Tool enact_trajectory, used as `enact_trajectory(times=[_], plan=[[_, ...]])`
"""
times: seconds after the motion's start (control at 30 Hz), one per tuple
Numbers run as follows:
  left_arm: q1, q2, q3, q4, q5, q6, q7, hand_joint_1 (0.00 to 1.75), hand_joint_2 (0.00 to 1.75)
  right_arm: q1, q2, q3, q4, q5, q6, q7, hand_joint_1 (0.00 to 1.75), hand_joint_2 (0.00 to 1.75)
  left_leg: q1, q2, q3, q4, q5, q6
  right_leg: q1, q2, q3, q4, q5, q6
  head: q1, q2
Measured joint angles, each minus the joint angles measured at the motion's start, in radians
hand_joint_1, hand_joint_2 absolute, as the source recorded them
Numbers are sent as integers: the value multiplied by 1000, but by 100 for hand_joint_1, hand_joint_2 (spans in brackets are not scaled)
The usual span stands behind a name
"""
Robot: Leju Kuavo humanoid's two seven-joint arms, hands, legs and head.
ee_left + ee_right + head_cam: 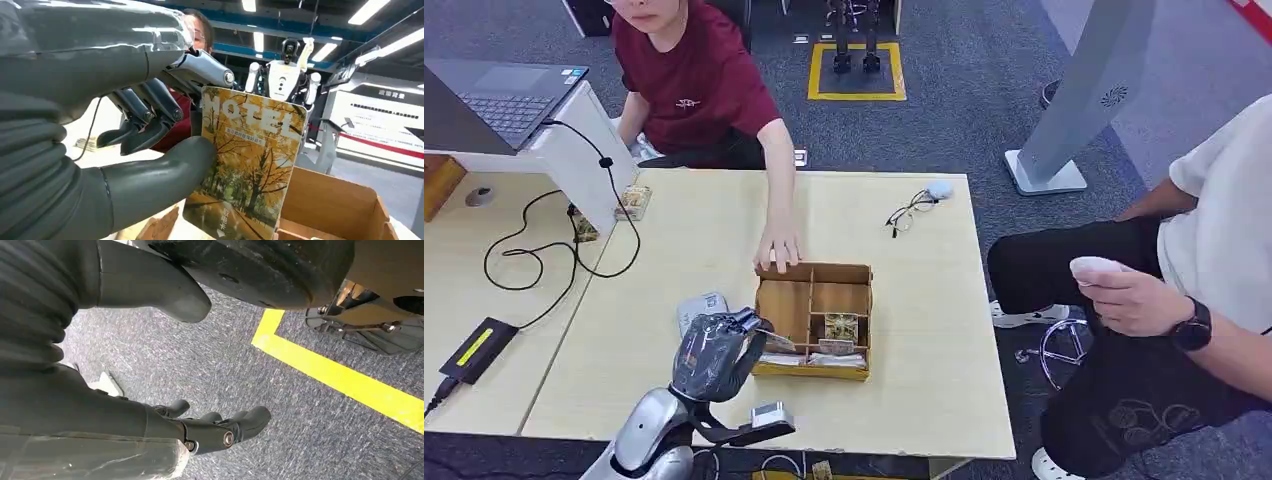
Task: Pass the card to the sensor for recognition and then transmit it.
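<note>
My left hand (712,352) hovers over the table at the front left corner of the wooden box (860,300). It pinches a hotel key card (777,342) between thumb and fingers. In the left wrist view the card (250,160) stands upright, printed with yellow autumn trees and the word HOTEL, and my left hand (75,175) grips its edge. A small grey sensor pad (700,307) lies on the table just beyond that hand. My right hand (125,410) hangs above the carpet, holding nothing, its fingers apart.
A person in red rests a hand (778,246) on the box's far rim. More cards (841,327) lie in the box. A seated person at the right holds a white object (1095,267). Glasses (911,210), a laptop (504,95) and a black device (474,348) with cables lie around.
</note>
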Motion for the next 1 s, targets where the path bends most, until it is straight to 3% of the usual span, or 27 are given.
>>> enact_trajectory(times=[0.23,0.4,0.73,0.83,1.0], plan=[[-108,-12,52,73,-61,13,122,175,175,-6,0,0,-3,30,11,13,0,175,0,0,0,0,2,-1,0,0,0,0,1,0,0,0],[-216,-23,115,190,-51,19,123,175,175,-14,0,1,-9,40,20,21,0,175,0,0,0,0,3,0,0,1,0,0,3,0,0,0],[-280,-39,154,291,-70,24,148,175,175,-20,0,3,-10,58,26,33,0,175,0,0,-1,0,3,0,0,0,-1,0,3,0,0,0],[-315,-42,163,336,-104,48,179,175,175,-21,0,4,-10,58,27,32,0,175,0,0,-1,0,3,1,0,0,-1,0,3,0,0,0],[-339,-44,178,381,-105,64,176,175,175,-21,0,4,-11,59,26,31,0,175,0,0,-1,0,4,0,0,1,-1,0,3,0,0,0]])
